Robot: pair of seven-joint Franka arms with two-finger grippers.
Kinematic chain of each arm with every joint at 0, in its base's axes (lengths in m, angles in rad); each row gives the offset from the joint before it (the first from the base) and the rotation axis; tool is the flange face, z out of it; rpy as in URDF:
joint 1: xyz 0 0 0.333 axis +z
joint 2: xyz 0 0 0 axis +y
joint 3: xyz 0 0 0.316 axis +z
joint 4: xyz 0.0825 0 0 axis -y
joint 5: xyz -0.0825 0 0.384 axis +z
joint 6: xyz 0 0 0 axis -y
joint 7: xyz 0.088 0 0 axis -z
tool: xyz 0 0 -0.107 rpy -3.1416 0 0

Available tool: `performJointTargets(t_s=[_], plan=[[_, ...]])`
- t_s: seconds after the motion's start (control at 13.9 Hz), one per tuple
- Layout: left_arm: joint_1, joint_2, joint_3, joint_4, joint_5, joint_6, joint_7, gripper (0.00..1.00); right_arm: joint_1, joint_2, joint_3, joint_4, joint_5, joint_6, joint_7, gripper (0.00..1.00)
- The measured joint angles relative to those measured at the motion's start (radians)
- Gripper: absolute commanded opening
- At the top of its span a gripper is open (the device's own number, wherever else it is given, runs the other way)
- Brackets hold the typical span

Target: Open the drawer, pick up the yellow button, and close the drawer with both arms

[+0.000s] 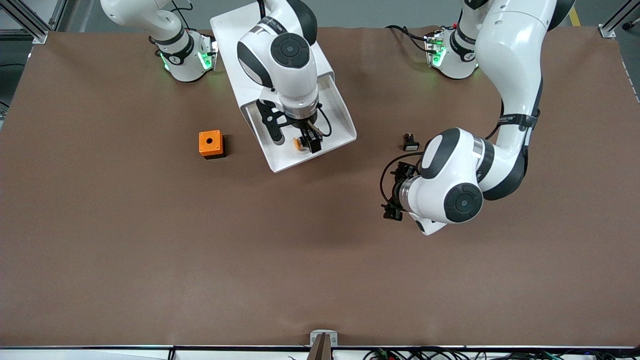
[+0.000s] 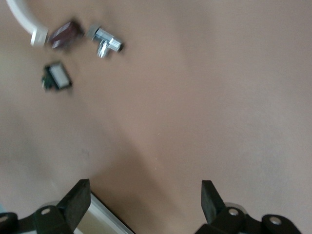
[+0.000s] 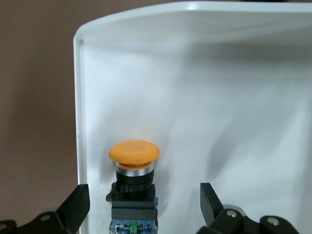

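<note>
The drawer [image 1: 339, 119] stands pulled out of the white cabinet [image 1: 231, 35], toward the front camera. The button [image 1: 297, 143], with its orange cap and black body, lies in the drawer near the front wall. My right gripper [image 1: 308, 142] is down in the drawer, open. In the right wrist view the button [image 3: 134, 183] lies between the spread fingers [image 3: 75, 207] of the right gripper [image 3: 144, 209], untouched, with the drawer wall [image 3: 195, 73] around it. My left gripper [image 1: 395, 194] is open and empty over bare table toward the left arm's end, and it also shows in the left wrist view [image 2: 144, 204].
An orange cube with a round hole [image 1: 210, 144] sits on the table beside the drawer, toward the right arm's end. A small black piece with a white face [image 1: 410, 143] lies near the left gripper, also in the left wrist view [image 2: 56, 78] beside a metal fitting [image 2: 105, 41].
</note>
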Motion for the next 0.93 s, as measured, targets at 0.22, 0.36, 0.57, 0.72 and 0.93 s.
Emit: performJointTargets(t_s=[0.22, 0.36, 0.57, 0.72, 0.93], plan=[[-0.026, -0.017, -0.002, 0.0, 0.071, 0.024, 0.236, 1.0, 0.0, 0.0, -0.001, 0.005, 0.0, 0.0, 0.001, 0.49], [-0.055, -0.022, -0.01, -0.001, 0.098, 0.058, 0.295, 1.0, 0.003, 0.001, -0.001, 0.005, 0.0, 0.001, 0.001, 0.26], [-0.117, -0.024, -0.034, -0.016, 0.143, 0.143, 0.306, 1.0, 0.011, 0.006, -0.001, 0.006, 0.0, 0.002, 0.001, 0.0], [-0.155, -0.024, -0.037, -0.041, 0.149, 0.21, 0.306, 1.0, 0.011, 0.006, -0.002, 0.01, 0.0, 0.002, 0.0, 0.0], [-0.199, -0.025, -0.041, -0.074, 0.149, 0.263, 0.306, 1.0, 0.002, 0.009, -0.015, 0.038, 0.0, -0.003, -0.029, 0.0]])
